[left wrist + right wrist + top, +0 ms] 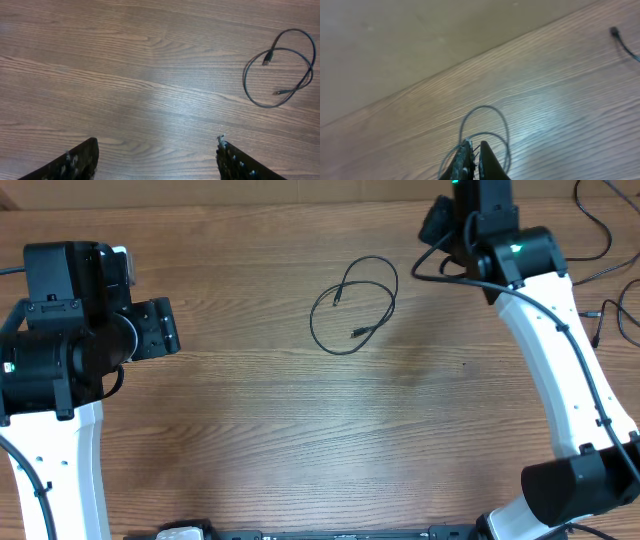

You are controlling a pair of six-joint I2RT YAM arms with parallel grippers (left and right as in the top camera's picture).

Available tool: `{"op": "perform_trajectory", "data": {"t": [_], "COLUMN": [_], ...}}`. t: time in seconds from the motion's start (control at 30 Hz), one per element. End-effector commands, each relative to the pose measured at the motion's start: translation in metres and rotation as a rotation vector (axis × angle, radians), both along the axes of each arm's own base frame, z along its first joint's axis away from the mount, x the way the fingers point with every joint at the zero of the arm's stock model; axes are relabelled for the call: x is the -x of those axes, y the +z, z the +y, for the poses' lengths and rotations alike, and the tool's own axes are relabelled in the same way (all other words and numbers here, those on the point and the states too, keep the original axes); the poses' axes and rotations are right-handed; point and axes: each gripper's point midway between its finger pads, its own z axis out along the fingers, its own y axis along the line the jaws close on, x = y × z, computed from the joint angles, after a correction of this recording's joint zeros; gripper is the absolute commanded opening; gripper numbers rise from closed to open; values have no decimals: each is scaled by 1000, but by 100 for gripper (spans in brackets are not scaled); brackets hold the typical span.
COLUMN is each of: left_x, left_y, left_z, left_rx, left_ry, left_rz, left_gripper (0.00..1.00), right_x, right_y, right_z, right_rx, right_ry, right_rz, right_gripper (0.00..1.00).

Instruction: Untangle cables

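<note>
Between my arms, somewhat nearer the right one, the coiled cable [358, 331] lies flat on the table [300, 430], its long axis slanting toward my right gripper [475, 148]. Those fingers are pressed almost together with nothing visibly pinched, the loop just past their tips. My left gripper [156, 142] gapes wide, the coil well ahead and rightward. Nothing blocks either reach; other cords [606, 225] lie far right.

**Looped cable lying beyond an open gripper**

The left gripper [156, 144] is hovering above the wooden surface [125, 75], spread wide and touching nothing. A thin black cable [244, 80] is lying coiled at the upper right, well apart, with both plug ends inside its loop.
</note>
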Motion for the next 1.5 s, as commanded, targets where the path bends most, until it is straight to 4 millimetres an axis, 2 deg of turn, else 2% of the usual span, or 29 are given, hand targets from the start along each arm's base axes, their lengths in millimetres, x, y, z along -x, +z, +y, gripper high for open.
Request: {"op": "perform_trajectory", "data": {"t": [0.0, 0.07, 0.1, 0.13, 0.27, 0.4, 0.57, 0.67, 0.73, 0.77, 0.8, 0.9, 0.97, 1.1, 1.23, 1.47], "left_x": [-1, 0, 0, 0, -1, 0, 0, 0, -1, -1, -1, -1, -1, 0, -1, -7], "left_y": [8, 8, 8, 8, 8, 8, 8, 8, 8, 8, 8, 8, 8, 7, 7, 3], "left_z": [-5, -7, -9, -11, -12, -12, -12, -12, -12, -12, -12, -12, -12, -12, -12, -14], "left_rx": [9, 19, 31, 36, 44, 44, 43, 44, 45, 45, 45, 45, 45, 44, 44, 54], "left_ry": [-25, -32, -40, -44, -49, -49, -49, -49, -50, -50, -50, -49, -49, -50, -50, -55], "left_rz": [-27, -26, -26, -26, -27, -25, -24, -25, -28, -29, -28, -27, -27, -25, -25, -14], "left_gripper": [75, 75, 74, 74, 74, 74, 74, 74, 74, 73, 73, 72, 72, 72, 72, 72], "right_x": [-6, -6, -4, -3, 10, 22, 46, 59, 65, 66, 66, 65, 62, 56, 60, 56], "right_y": [-20, -37, -52, -60, -103, -143, -201, -222, -227, -228, -228, -227, -227, -226, -226, -226], "right_z": [19, 27, 37, 42, 63, 71, 65, 60, 61, 60, 61, 69, 71, 70, 82, 68], "right_rx": [-62, -93, -108, -110, -91, -50, -22, -33, -38, -36, -37, -63, -43, -1, -90, -156], "right_ry": [63, 45, 46, 48, 57, 65, -25, -117, -125, -126, -125, -105, -101, -98, -69, -186], "right_rz": [60, 107, 152, 177, 309, 434, 642, 735, 770, 775, 775, 769, 746, 708, 745, 757], "right_gripper": [45, 58, 72, 74, 76, 74, 68, 71, 74, 82, 85, 87, 93, 96, 97, 95]}}
